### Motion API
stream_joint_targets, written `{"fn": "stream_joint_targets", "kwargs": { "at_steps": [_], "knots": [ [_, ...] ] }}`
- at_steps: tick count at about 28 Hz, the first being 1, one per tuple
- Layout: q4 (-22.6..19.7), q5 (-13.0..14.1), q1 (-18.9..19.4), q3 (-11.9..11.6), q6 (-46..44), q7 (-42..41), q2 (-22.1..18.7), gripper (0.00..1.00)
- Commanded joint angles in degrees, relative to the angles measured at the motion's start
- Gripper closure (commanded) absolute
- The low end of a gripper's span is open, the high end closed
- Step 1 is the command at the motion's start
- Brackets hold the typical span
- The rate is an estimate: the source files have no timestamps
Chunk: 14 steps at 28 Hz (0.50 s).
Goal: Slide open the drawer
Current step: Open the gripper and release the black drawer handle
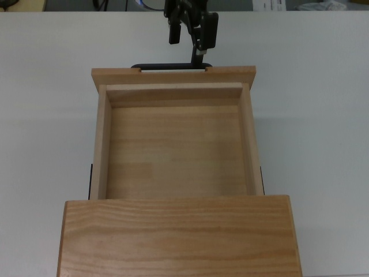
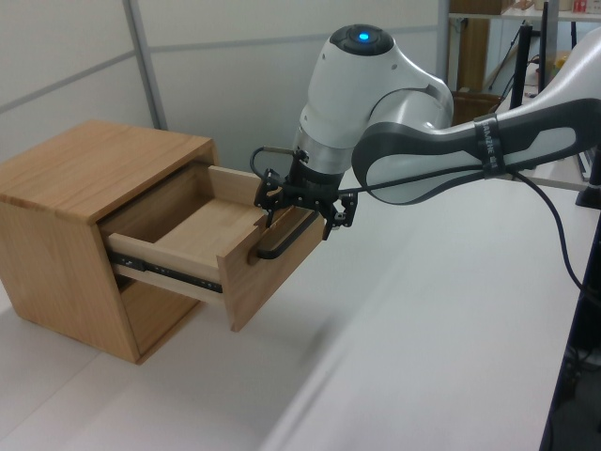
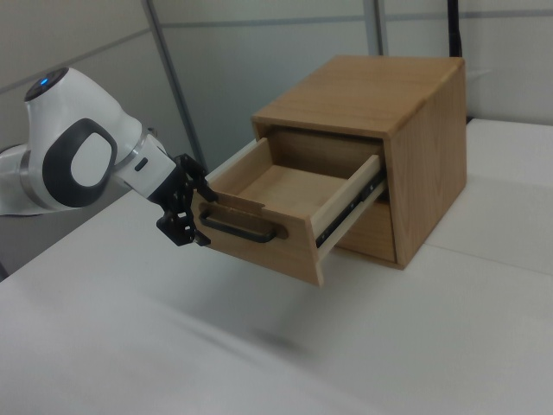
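Standing position: the drawer [image 1: 176, 144] is pulled well out of the cabinet [image 1: 179, 236], its box exposed and hollow inside.
Drawer location, top view: it fills the middle of the picture, with the front panel [image 1: 173, 75] at the far end and the cabinet top at the near edge.
Drawer location, left view: the drawer [image 2: 211, 235] projects from the upper opening of the cabinet [image 2: 84, 225] toward the left view's right.
Drawer location, right view: the drawer [image 3: 285, 203] projects toward the right view's left, away from the cabinet [image 3: 380, 130].
Slide rails: black runners [image 3: 354, 203] show along the drawer's side, between box and cabinet.
Handle: the black bar handle [image 3: 239, 229] lies flat across the front panel, both ends fixed to the wood.
Gripper: the gripper [image 2: 307, 200] hangs just beyond the handle [image 2: 282, 246], apart from it.
Jaw state: spread wide, nothing between them; two separate fingers [image 1: 207, 30] show in the top view.
Gripper, right view: the gripper [image 3: 185, 214] sits at the left end of the front panel, close beside the handle.
Arm: the white and grey arm [image 2: 441, 160] reaches in from the left view's right.
Support: the cabinet rests on a white table [image 1: 323, 115].
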Motion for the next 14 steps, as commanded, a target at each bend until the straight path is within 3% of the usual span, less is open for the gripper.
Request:
{"fn": "stream_joint_targets", "kwargs": {
  "at_steps": [1, 4, 9, 14],
  "knots": [
    [1.0, 4.9, 0.8, -1.0, -5.2, -15.3, -1.0, 0.0],
    [1.8, 7.9, 0.7, -1.1, -9.6, -26.7, -0.8, 0.0],
    [2.6, 8.4, 0.7, -1.1, -14.9, -42.8, -0.7, 0.0],
    [3.9, 9.6, 0.2, -1.2, -16.2, -53.1, -0.4, 0.0]
  ]
}}
